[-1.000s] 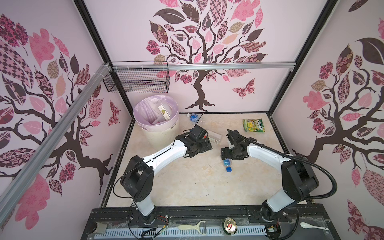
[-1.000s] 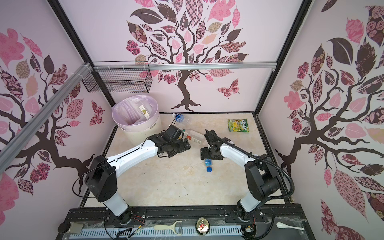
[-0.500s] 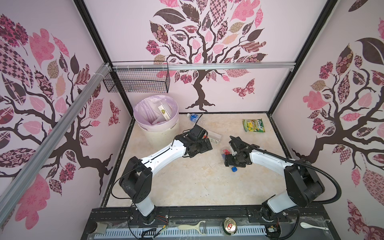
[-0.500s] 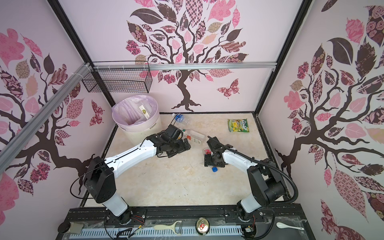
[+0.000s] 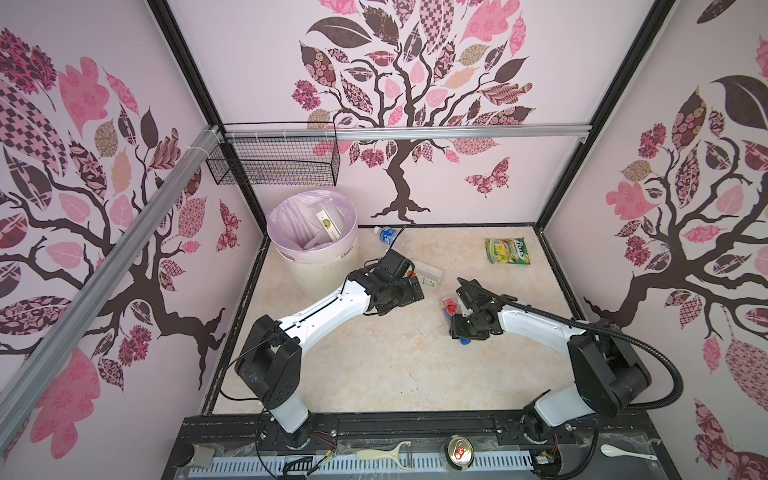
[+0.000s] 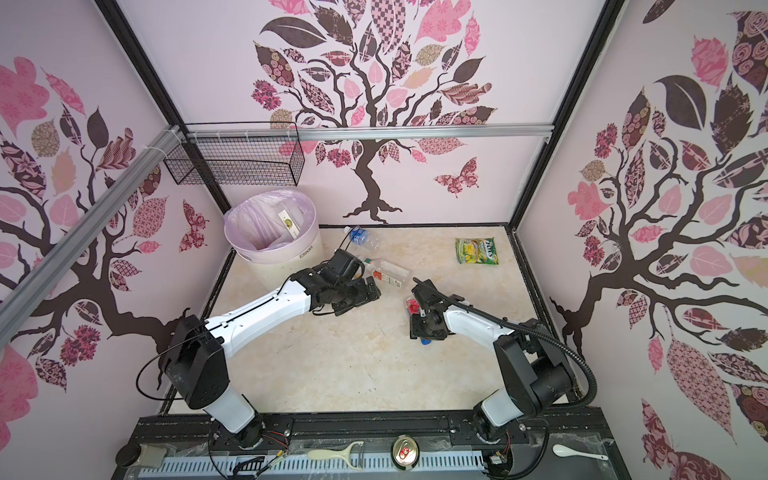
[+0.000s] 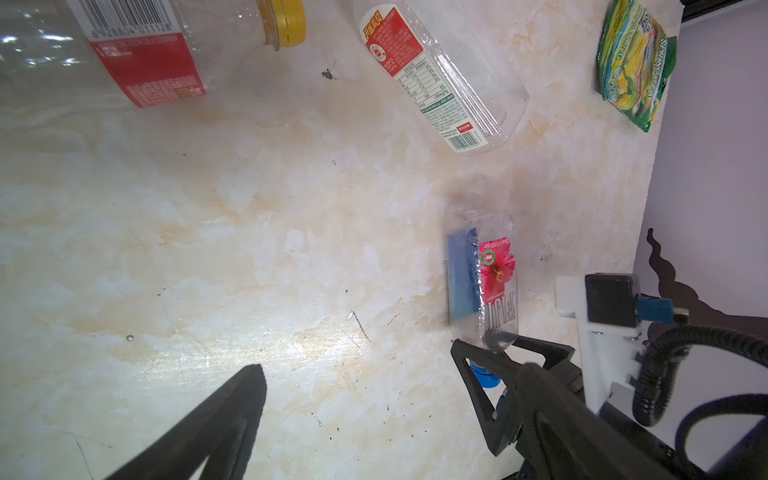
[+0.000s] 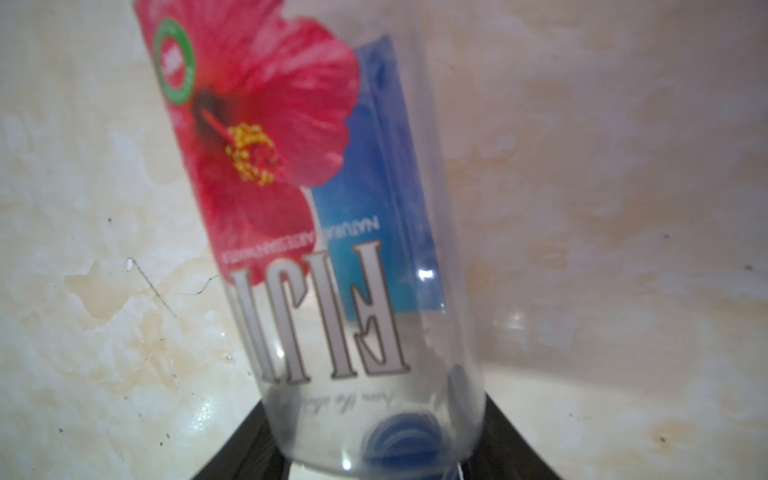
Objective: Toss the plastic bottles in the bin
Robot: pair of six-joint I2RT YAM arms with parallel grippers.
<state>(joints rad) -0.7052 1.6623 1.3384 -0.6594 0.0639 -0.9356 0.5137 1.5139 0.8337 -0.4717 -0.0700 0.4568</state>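
Several plastic bottles (image 5: 386,235) lie on the floor (image 5: 374,365) outside the bin (image 5: 320,276). My right gripper (image 7: 490,347) straddles the cap end of the flower-label bottle (image 7: 486,282) mid-floor; I cannot tell whether it pinches. My left gripper (image 5: 409,291) hangs spread, empty, beside the red-label bottle (image 5: 430,275).

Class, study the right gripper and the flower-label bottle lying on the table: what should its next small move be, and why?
Probably close the right gripper firmly on the flower-label bottle. Its fingers flank the bottle's shoulder near the blue cap, the bottle lies on the table, and a firm pinch isn't evident.
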